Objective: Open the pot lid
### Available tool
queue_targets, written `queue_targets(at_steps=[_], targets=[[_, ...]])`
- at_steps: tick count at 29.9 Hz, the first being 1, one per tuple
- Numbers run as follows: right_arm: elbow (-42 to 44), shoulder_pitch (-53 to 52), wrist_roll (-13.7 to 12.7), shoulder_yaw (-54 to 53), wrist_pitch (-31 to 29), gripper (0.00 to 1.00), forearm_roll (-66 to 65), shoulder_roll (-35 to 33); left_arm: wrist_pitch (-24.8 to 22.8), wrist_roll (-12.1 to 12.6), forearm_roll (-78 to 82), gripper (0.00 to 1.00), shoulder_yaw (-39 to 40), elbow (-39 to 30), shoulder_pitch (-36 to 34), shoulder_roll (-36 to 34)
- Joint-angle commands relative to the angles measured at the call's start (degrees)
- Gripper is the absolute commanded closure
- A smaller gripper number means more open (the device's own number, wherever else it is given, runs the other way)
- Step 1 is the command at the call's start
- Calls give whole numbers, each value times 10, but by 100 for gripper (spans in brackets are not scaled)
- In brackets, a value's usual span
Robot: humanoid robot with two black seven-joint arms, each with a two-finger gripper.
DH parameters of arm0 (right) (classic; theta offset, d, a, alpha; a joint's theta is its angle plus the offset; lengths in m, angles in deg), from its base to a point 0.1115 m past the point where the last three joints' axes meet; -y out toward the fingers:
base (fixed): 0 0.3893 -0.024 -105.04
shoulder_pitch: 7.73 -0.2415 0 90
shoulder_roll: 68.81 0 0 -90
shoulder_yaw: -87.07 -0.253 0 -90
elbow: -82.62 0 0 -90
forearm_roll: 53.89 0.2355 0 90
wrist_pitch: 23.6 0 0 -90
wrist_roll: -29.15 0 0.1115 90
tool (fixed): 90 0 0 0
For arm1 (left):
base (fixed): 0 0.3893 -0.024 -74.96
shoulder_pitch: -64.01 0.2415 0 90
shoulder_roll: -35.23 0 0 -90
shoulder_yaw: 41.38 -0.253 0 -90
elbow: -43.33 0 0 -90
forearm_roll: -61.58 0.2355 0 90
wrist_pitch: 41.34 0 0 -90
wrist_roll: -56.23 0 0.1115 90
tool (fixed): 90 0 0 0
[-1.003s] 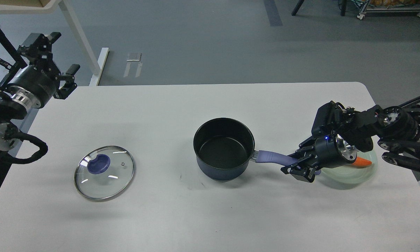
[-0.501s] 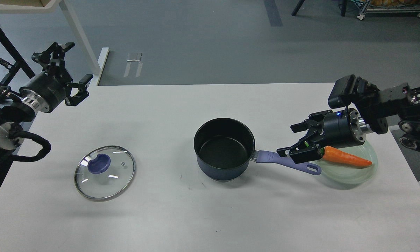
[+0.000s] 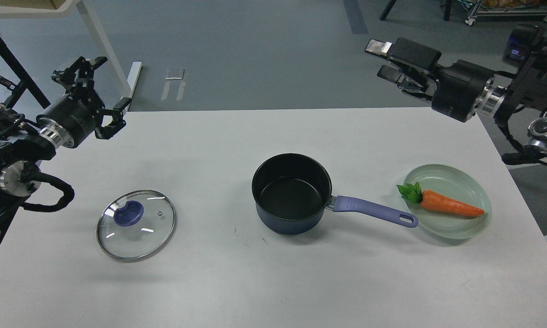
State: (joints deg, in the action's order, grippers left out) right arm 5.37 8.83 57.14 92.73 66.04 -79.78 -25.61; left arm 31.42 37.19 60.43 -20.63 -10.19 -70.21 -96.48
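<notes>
1. Left claw (image 3: pixel 101 93) hung released over my table's (image 3: pixel 255 282) far-left corner; right claw (image 3: pixel 391 61) hovered beyond the far edge, spread, empty.
2. Glass lid (image 3: pixel 135 225) lay flat, well left of the open pot (image 3: pixel 292 193).
3. Pot's handle (image 3: pixel 375 212) pointed at a carrot (image 3: pixel 451 206) on its plate (image 3: pixel 476 228).

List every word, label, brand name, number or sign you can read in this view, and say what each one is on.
None can be read.
Pot: no marking visible.
Glass lid: only glare streaks, no print.
Plate and carrot: plain.
Left end effector and right end effector: no label legible.
Items on the far shelf at the top right: too small and blurred to read.
</notes>
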Motion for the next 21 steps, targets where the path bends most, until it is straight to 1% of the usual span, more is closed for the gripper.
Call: queue_targets(at_steps=[1,6,9,11,14,16,18,21], targets=[[68,64,0,-55,26,1,118,62,0,1,0,1,18,1,13,13],[156,170,0,-175,23,0,202,147,0,4,2,1,54,0,48,32],[195,201,0,-201,13,0,240,182,-1,6,4,1,73,0,68,43],[219,207,0,-198,-24,0,270,192,-1,7,6,1,82,0,76,48],[256,217,0,-192,-123,0,298,200,-9,7,7,1,89,1,83,55],[271,220,0,-192,-173,0,298,202,-12,7,8,1,90,1,86,57],[274,221,0,-188,-198,0,298,203,-14,7,9,1,90,2,88,62],[273,226,0,-186,-202,0,295,203,-15,7,9,1,91,3,97,71]])
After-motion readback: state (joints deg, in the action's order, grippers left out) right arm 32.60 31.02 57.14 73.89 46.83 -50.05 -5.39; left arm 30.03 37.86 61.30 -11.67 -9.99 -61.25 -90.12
